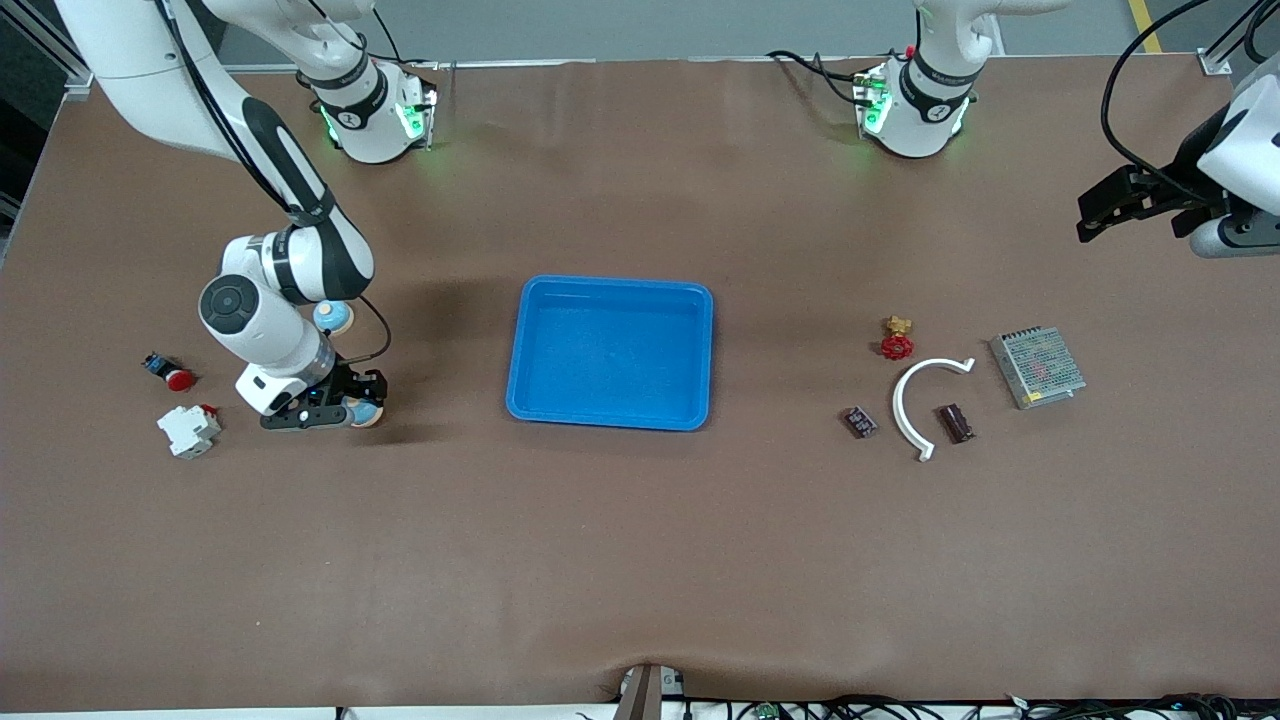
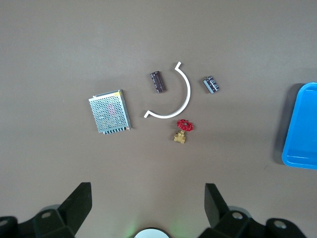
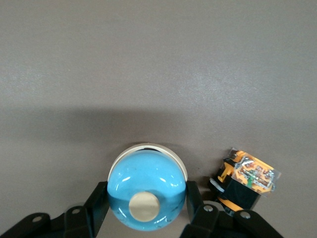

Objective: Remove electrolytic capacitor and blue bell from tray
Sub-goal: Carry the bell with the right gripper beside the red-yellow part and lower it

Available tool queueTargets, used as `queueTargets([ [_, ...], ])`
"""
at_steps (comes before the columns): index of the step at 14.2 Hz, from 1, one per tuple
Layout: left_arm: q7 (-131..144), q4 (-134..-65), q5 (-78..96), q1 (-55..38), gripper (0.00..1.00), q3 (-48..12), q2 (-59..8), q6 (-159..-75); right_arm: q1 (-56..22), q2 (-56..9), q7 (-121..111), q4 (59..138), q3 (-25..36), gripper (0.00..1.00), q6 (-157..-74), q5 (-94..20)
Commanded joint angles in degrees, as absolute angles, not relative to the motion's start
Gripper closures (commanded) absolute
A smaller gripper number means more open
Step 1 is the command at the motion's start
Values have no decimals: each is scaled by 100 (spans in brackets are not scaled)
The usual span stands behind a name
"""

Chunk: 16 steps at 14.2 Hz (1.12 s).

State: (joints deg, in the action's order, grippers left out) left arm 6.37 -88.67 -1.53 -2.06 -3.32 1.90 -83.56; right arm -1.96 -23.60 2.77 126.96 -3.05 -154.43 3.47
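Broadly, we see the brown counter (image 1: pixel 640 560) running bare across the whole lower half of the front view, and bare again between the blue tray (image 1: pixel 611 352) at centre frame and the clusters at either end. The tray's rim stands well apart from everything.

At the right of the frame lie two dark capacitors: one capacitor (image 1: pixel 860 422) sits just outside the white curved clip (image 1: pixel 925 396), the other capacitor (image 1: pixel 956 423) inside its arc. Just above the clip is a brass valve with a red handwheel (image 1: pixel 897 338), and a perforated metal power supply (image 1: pixel 1037 367) lies beside the clip toward the left arm's end.

At the left of the frame we find the bell (image 3: pixel 146 193), a glossy light-blue dome on a white base with a cream button on top. The right gripper (image 1: pixel 340 412) is down at the counter with its fingers (image 3: pixel 96 203) closed against both sides of the dome. A second, similar blue dome (image 1: pixel 333 316) shows just above it by the arm. Nearby lie a red push button (image 1: pixel 172 374) and a white circuit breaker (image 1: pixel 188 431); the right wrist view also shows a small orange-and-black component (image 3: pixel 245 181) beside the bell.

The left gripper (image 1: pixel 1125 200) hangs at the upper right of the frame above bare counter, its fingers (image 2: pixel 77 206) spread wide and holding nothing.
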Motion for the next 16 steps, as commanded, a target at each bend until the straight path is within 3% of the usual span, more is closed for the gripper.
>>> queueTargets([
  [1, 606, -8877, -44, -211, 0, -316, 202, -8411, -158, -2408, 325, 12788, -378, 100, -15714, 448],
  [11, 615, -8877, -44, -211, 0, -316, 211, -8411, -299, -2619, 536, 12647, -378, 100, -15776, 404],
  [12, 615, -8868, -44, -211, 0, -316, 211, -8411, -273, -2619, 545, 12621, -378, 96, -15768, 404],
  [13, 615, -8877, -44, -220, 0, -316, 211, -8411, -246, -2628, 554, 12604, -378, 31, -15768, 404],
  [14, 615, -8877, -44, -220, 0, -316, 202, -8411, -229, -2637, 554, 12612, -378, 0, -15750, 404],
  [16, 606, -8877, -44, -211, 0, -316, 202, -8411, -220, -2549, 510, 12612, -378, 0, -15671, 404],
])
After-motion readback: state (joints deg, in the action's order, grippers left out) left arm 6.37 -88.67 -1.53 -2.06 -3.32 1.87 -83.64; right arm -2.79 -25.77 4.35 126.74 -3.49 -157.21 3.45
